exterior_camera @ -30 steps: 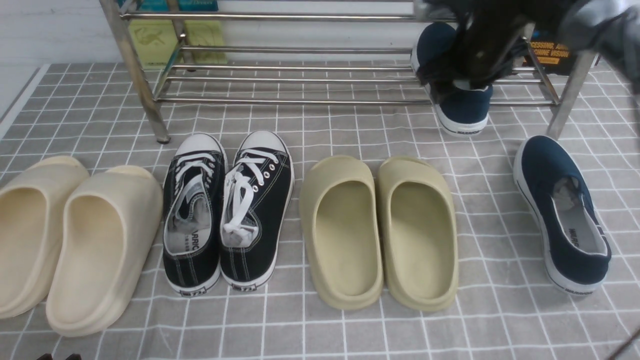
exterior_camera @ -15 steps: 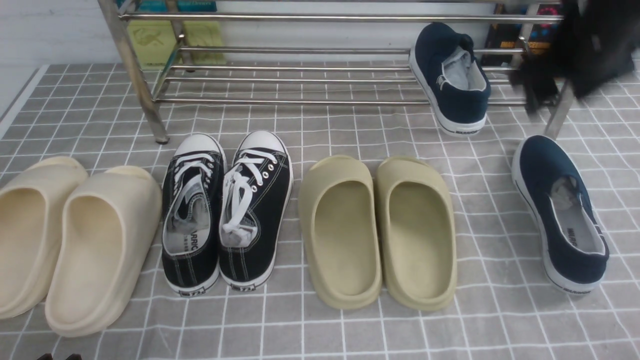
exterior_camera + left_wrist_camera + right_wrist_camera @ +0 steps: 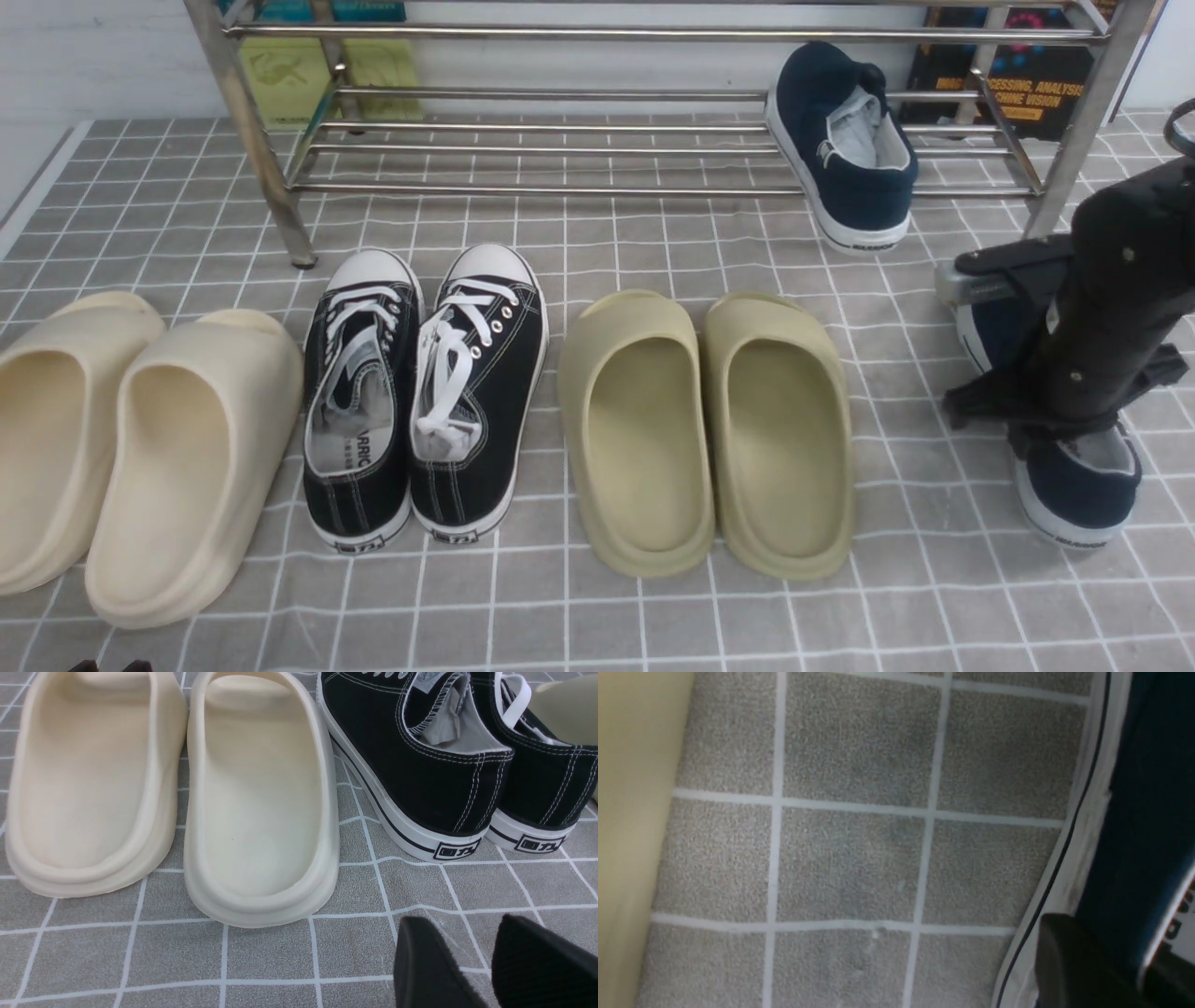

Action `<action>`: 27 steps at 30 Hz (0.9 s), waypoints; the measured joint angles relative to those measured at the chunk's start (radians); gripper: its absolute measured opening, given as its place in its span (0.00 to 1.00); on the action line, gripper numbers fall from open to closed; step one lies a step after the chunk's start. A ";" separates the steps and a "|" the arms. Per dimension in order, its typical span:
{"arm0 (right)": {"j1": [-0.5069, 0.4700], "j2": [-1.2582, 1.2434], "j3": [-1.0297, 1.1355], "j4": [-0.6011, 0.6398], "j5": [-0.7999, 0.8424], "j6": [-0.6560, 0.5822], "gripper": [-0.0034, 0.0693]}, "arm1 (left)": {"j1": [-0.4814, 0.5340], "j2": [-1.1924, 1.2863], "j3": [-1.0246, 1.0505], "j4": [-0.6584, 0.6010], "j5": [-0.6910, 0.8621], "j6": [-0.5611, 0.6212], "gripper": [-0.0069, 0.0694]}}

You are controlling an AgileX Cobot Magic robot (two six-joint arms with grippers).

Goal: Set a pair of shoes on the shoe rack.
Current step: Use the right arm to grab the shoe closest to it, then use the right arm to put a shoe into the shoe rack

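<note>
One navy slip-on shoe [image 3: 845,140] rests tilted on the lower bars of the silver shoe rack [image 3: 560,189], at its right end, heel towards me. The other navy shoe [image 3: 1083,485] lies on the cloth at the right, mostly hidden by my right gripper [image 3: 1060,425]. In the right wrist view that gripper [image 3: 1106,942] is open: one finger lies outside the white sole, the other inside the shoe [image 3: 1148,812], straddling its side wall. My left gripper [image 3: 460,924] is open and empty, low over the cloth on the near side of the shoes.
Black lace-up sneakers [image 3: 425,392], olive slides [image 3: 709,429] and cream slides [image 3: 131,448] stand in a row on the grey checked cloth. Books [image 3: 1018,84] lean behind the rack's right end. The rack's right front leg [image 3: 1074,140] is close to my right arm.
My right arm let go of the shoe on the rack, swung right and came down onto the second navy shoe on the cloth. The left arm has not moved.
</note>
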 joint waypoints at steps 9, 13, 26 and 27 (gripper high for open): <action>0.007 -0.115 -0.187 0.047 0.158 -0.111 0.08 | 0.000 0.000 0.000 0.000 0.000 0.000 0.40; 0.007 -0.055 -0.318 0.044 0.151 -0.130 0.08 | 0.000 0.000 0.000 0.000 0.000 0.000 0.40; 0.001 0.305 -0.789 -0.069 0.214 -0.122 0.08 | 0.000 0.000 0.000 0.000 0.000 0.000 0.40; 0.001 0.323 -0.816 -0.083 0.213 -0.122 0.08 | 0.000 0.000 0.000 0.000 0.000 0.000 0.40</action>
